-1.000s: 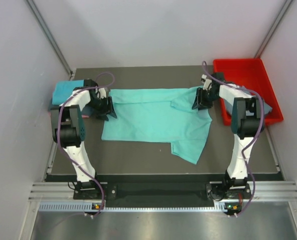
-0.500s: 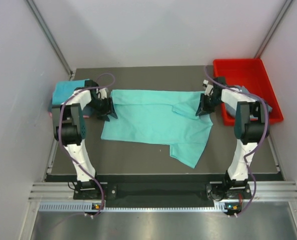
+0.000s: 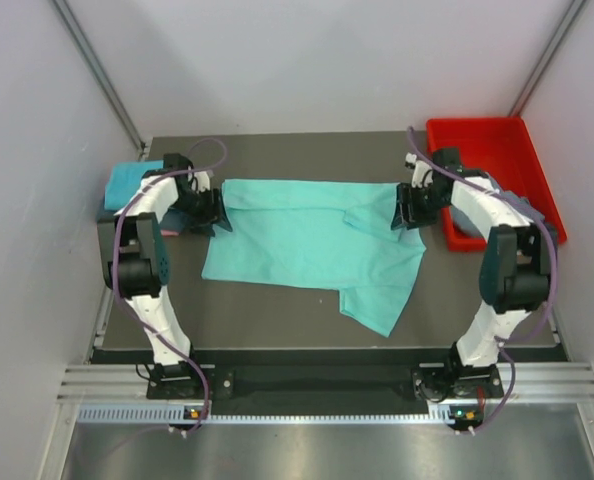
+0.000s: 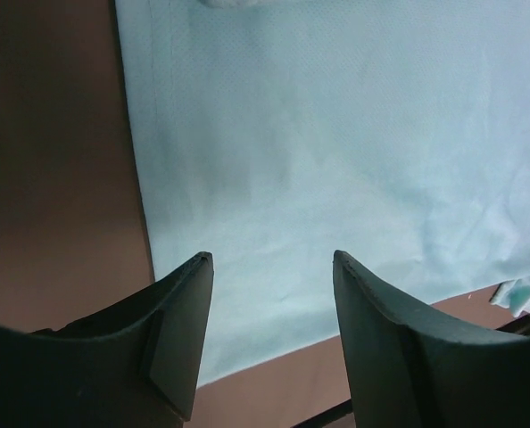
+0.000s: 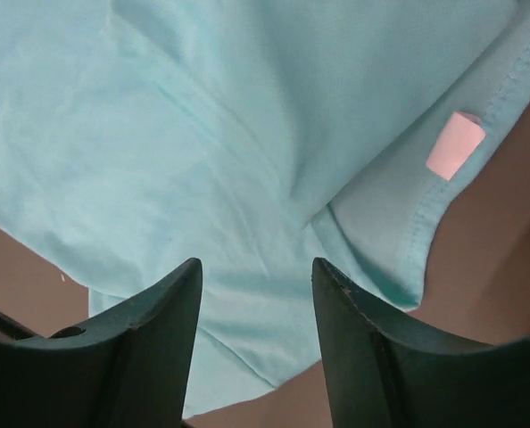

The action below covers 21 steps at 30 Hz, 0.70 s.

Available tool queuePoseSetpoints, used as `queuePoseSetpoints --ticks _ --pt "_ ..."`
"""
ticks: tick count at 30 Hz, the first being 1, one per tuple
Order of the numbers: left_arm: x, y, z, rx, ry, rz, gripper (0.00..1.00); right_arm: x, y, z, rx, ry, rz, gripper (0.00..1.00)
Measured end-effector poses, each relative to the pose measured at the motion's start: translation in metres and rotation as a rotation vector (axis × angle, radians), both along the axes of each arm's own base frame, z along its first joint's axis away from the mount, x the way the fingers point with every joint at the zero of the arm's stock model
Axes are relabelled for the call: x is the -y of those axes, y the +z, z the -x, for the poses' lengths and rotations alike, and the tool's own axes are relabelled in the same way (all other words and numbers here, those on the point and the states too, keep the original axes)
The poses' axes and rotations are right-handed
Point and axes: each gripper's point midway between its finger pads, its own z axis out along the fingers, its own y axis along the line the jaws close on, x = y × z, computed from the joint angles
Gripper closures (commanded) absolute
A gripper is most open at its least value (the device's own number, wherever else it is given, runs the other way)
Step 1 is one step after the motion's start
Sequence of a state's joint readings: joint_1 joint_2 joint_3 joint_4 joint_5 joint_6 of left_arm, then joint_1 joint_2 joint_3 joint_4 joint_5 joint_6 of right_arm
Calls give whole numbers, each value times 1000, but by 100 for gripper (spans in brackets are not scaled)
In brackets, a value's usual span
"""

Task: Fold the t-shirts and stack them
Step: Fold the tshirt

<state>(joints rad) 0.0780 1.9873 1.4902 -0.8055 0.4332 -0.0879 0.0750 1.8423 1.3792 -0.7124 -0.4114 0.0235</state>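
A turquoise t-shirt (image 3: pixel 307 235) lies spread flat across the middle of the bench (image 3: pixel 277 310), one flap trailing towards the near right. The left hand (image 3: pixel 214 212) hangs over its left edge and the right hand (image 3: pixel 405 212) over its far right corner. Both have their fingers moderately apart and hold nothing. At the far left lies a folded teal t-shirt (image 3: pixel 127 180). At the far right a red tray (image 3: pixel 487 135) holds a grey-blue t-shirt (image 3: pixel 535 212).
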Motion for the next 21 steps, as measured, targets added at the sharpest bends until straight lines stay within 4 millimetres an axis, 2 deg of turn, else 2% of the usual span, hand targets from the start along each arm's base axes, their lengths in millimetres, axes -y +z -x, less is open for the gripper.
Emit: queuePoseSetpoints --ticks 3,5,9,12,17,21 --pt "-4 18 9 37 -39 -35 41 -5 20 27 85 142 45 52" --pt "-9 26 13 59 -77 -69 41 -19 25 49 137 280 79 52" --pt "-19 26 14 91 -150 -131 42 -57 14 107 227 636 133 53" --pt "-24 24 12 108 -178 -164 42 -68 2 145 262 820 154 55" --pt "-32 19 7 137 -197 -214 42 -65 -6 177 298 935 192 56" --pt "-35 21 8 158 -197 -231 42 -78 -3 206 362 1070 217 57"
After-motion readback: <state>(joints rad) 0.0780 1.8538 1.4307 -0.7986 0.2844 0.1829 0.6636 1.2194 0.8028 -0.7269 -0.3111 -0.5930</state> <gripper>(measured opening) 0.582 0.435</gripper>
